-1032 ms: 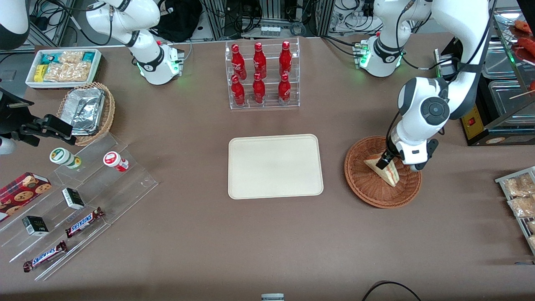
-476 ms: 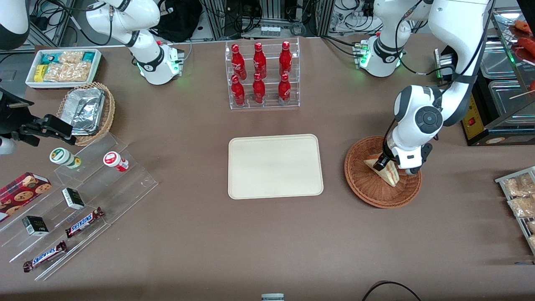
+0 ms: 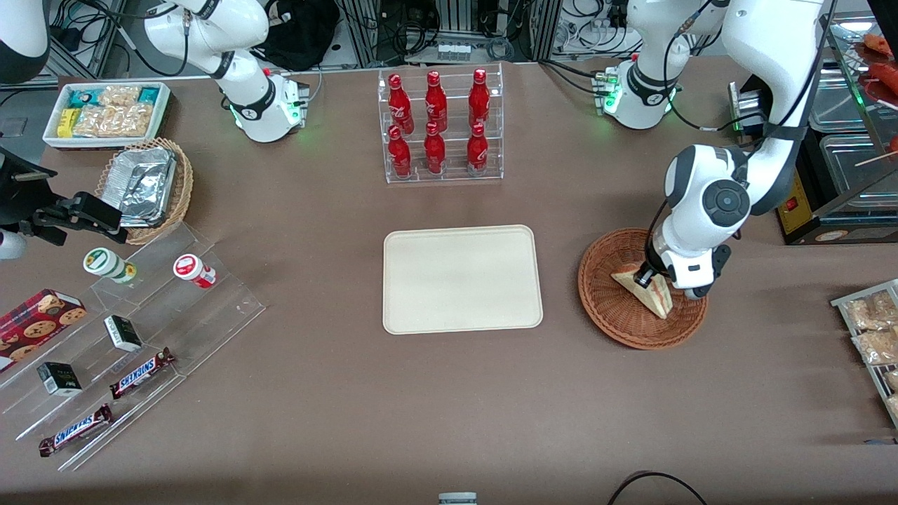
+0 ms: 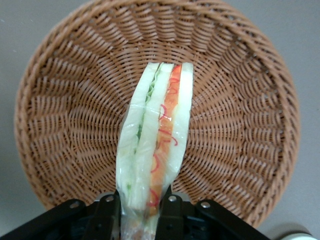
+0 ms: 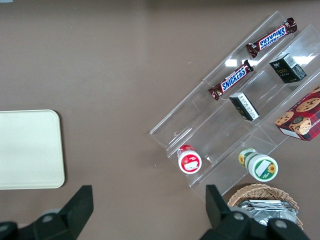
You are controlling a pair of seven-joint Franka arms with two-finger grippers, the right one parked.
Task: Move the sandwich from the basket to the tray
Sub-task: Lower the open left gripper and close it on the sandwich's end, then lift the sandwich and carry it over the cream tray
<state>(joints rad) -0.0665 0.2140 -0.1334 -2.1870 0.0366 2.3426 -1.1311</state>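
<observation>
The sandwich, a clear-wrapped wedge of white bread with orange and green filling, stands on edge inside the reddish-brown wicker basket toward the working arm's end of the table. My gripper is down in the basket, shut on one end of the sandwich. In the left wrist view the black fingers press both bread faces of the sandwich, with the basket's weave all around it. The cream tray lies flat beside the basket, mid-table, with nothing on it; the right wrist view shows its corner.
A clear rack of red bottles stands farther from the front camera than the tray. Toward the parked arm's end are a stepped acrylic shelf of snacks, a tan basket with foil and a white bin. Packets lie near the basket.
The wrist has shifted slightly over the basket, and the sandwich now stands more on edge. The fingers have closed on it.
</observation>
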